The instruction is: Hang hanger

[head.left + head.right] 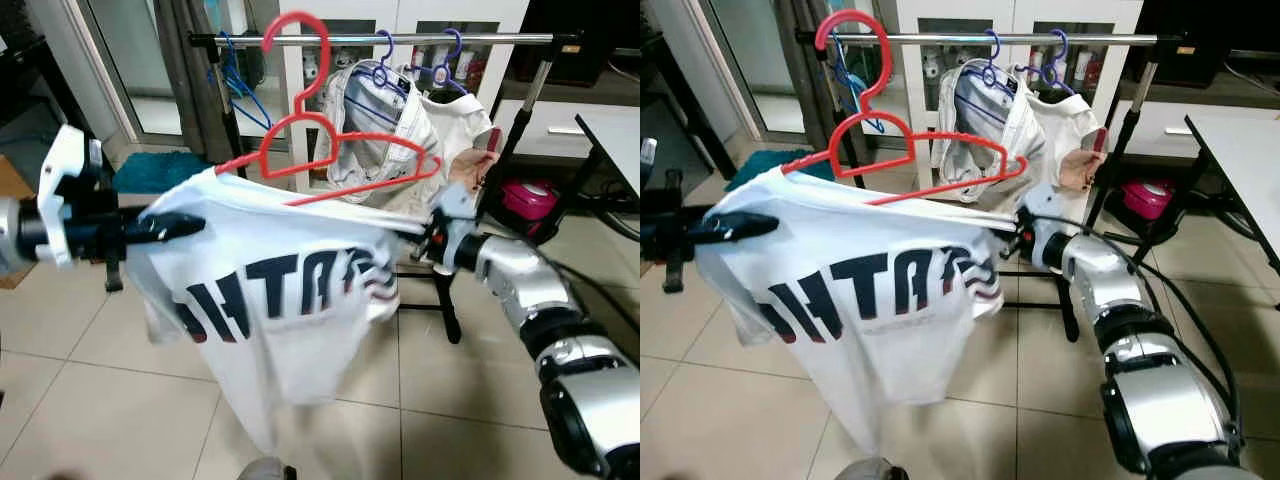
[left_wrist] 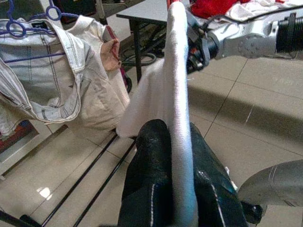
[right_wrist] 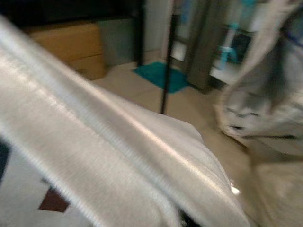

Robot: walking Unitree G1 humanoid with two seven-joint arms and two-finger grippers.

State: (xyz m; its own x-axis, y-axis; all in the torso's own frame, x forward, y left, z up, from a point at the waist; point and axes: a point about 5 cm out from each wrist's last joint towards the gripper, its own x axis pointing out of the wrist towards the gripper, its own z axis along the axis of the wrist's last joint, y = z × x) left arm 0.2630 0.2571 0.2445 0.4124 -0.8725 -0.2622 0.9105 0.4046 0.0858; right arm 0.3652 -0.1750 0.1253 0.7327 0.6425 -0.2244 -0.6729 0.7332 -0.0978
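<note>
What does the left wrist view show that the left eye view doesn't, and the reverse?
Left wrist view: the left claw seen close, its fingers pinching a fold of the white T-shirt, and a grey table behind. Left eye view: the red hanger in front of the rail, and the shirt's dark lettering. Both: the shirt stretched to the right claw, and pale garments on blue hangers.

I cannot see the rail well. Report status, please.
Left gripper and right gripper shut on shirt. Red hanger in shirt, hook not on rail. Jacket beside.
</note>
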